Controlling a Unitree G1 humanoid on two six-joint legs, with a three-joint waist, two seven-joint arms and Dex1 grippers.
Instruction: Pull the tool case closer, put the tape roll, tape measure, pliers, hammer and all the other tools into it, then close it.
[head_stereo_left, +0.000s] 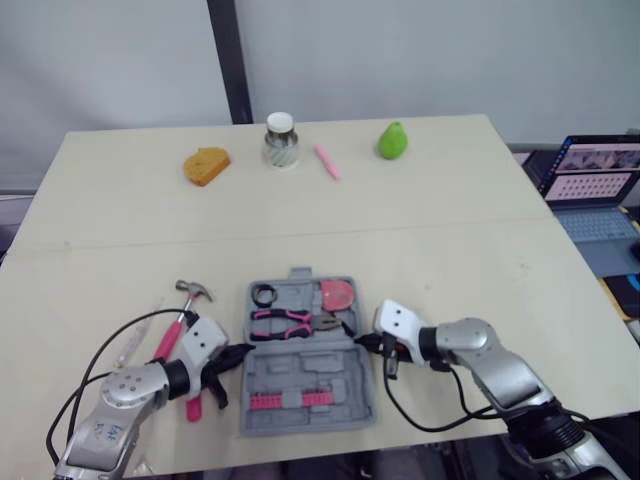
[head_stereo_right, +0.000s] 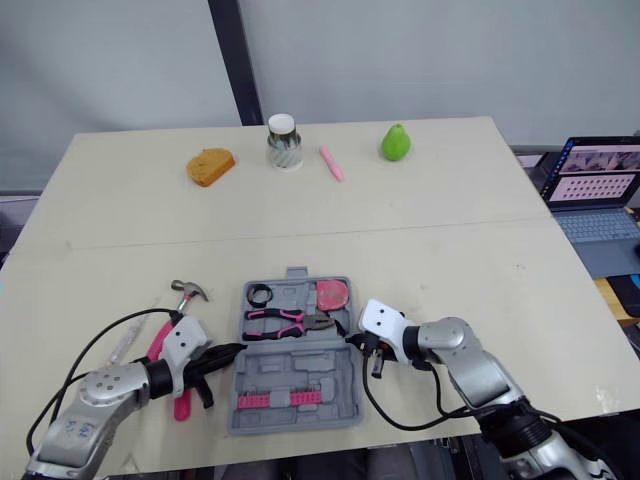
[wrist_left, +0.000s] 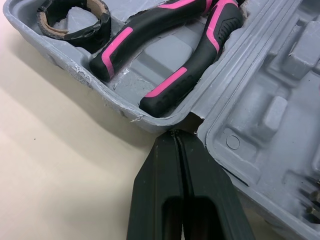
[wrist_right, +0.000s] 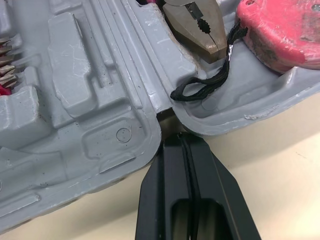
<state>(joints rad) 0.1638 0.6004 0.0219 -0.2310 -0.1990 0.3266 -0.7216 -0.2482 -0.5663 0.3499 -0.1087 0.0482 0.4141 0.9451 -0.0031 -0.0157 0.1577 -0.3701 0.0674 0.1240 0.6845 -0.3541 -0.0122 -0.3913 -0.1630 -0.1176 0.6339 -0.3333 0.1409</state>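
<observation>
The grey tool case (head_stereo_left: 305, 395) lies open near the table's front edge. Its far half holds the black tape roll (head_stereo_left: 265, 295), the pink-handled pliers (head_stereo_left: 285, 321) and the red tape measure (head_stereo_left: 337, 294); the near half holds a pink bit strip (head_stereo_left: 290, 400). The pink-handled hammer (head_stereo_left: 183, 330) lies on the table left of the case. My left gripper (head_stereo_left: 243, 351) is shut, its tip at the case's left hinge notch (wrist_left: 192, 120). My right gripper (head_stereo_left: 362, 343) is shut, its tip at the right hinge notch (wrist_right: 165, 114).
At the table's far edge sit an orange sponge (head_stereo_left: 206, 165), a lidded jar (head_stereo_left: 281, 139), a pink marker (head_stereo_left: 327, 161) and a green pear (head_stereo_left: 392, 140). A laptop (head_stereo_left: 595, 190) stands off the table's right side. A clear syringe-like item (head_stereo_left: 132, 341) lies left of the hammer.
</observation>
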